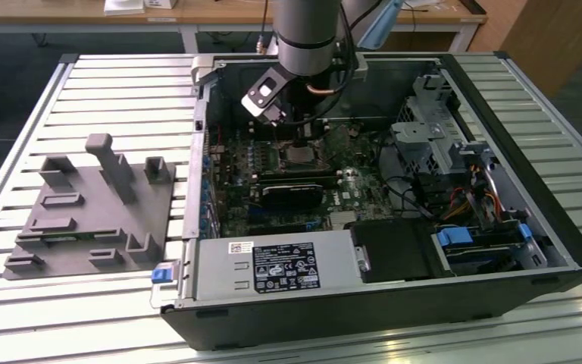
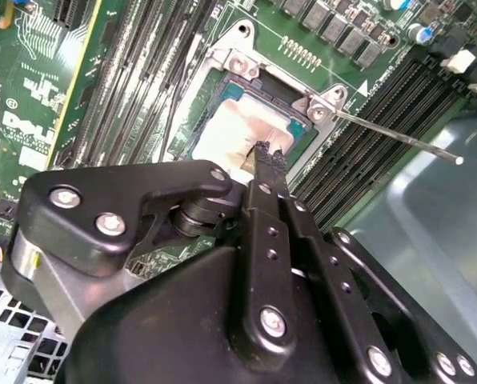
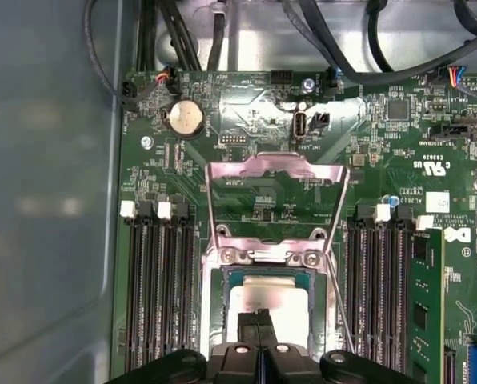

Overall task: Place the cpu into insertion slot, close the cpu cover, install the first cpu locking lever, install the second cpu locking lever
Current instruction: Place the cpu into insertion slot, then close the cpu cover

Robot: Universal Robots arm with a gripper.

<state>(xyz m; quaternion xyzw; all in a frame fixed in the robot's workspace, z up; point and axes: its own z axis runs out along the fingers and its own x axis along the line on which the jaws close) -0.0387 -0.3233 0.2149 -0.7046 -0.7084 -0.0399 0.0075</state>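
SEATING THE CHIP: The arm's fingers (image 3: 248,330), pressed together and gripping nothing, are pointing tip-down at the middle of the chip (image 3: 290,308). The first wrist view is not showing whether they are touching its pale metal top or hanging just above it. The chip is lying flat inside the socket (image 3: 213,312), square to its metal rim. The cover (image 3: 262,170) is standing open, hinged at the socket edge away from the fingers. A thin lever (image 2: 398,138) is sticking out unlatched beside the socket, and memory slots (image 3: 154,296) are flanking it on both sides.

On the exterior view's clock face, the arm is reaching into the computer case (image 1: 372,318) from twelve o'clock. The power supply (image 1: 270,265) is sitting at six o'clock of the socket. A grey rack (image 1: 79,220) is resting at nine o'clock of the case on the slatted surface (image 1: 119,83).

The step in hand appears to be settling the chip in its seat. Doing it well is likely meaning light, straight-down contact at the chip's centre with no sideways drag, since a skewed chip would be riding up on the rim. It is also meaning keeping the closed fingers clear of the raised cover and the loose lever.
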